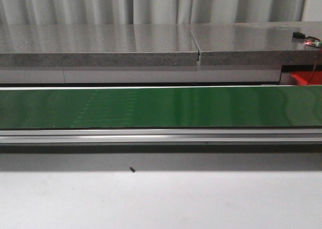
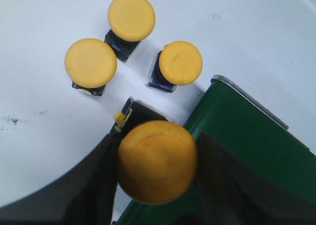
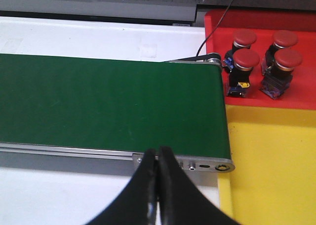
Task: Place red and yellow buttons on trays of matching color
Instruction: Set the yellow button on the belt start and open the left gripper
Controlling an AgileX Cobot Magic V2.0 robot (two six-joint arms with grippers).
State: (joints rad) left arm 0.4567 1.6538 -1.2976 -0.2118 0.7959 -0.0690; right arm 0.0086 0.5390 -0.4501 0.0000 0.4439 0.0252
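A yellow button (image 2: 157, 160) is clamped between the dark fingers (image 2: 94, 185) of the left gripper (image 2: 158, 185), its round cap facing the left wrist camera and its black body with a small yellow tab seen just behind the cap. It is held above the edge where the green conveyor belt (image 2: 256, 151) meets a white surface (image 2: 44, 27). Three more yellow buttons are seen standing upright on that white surface, close together but apart: one (image 2: 131, 17), one (image 2: 91, 62) and one (image 2: 180, 63) nearest the belt end. No yellow button is seen on the yellow tray.

In the right wrist view, four red buttons (image 3: 261, 54) are seen grouped on the red tray (image 3: 296, 94), just past the end of the belt (image 3: 108, 101). The yellow tray (image 3: 271, 165) is seen touching the red tray's near side, beside the belt end. The right gripper (image 3: 158, 185) is seen with jaws pressed together, nothing between them, over the belt's metal rail (image 3: 182, 161).

In the front view, the green belt (image 1: 161, 107) is seen running across the frame, with a grey counter (image 1: 100, 45) behind it and a white table (image 1: 161, 199) in front. A corner of the red tray (image 1: 307, 78) is seen at far right. Neither gripper is seen in the front view.
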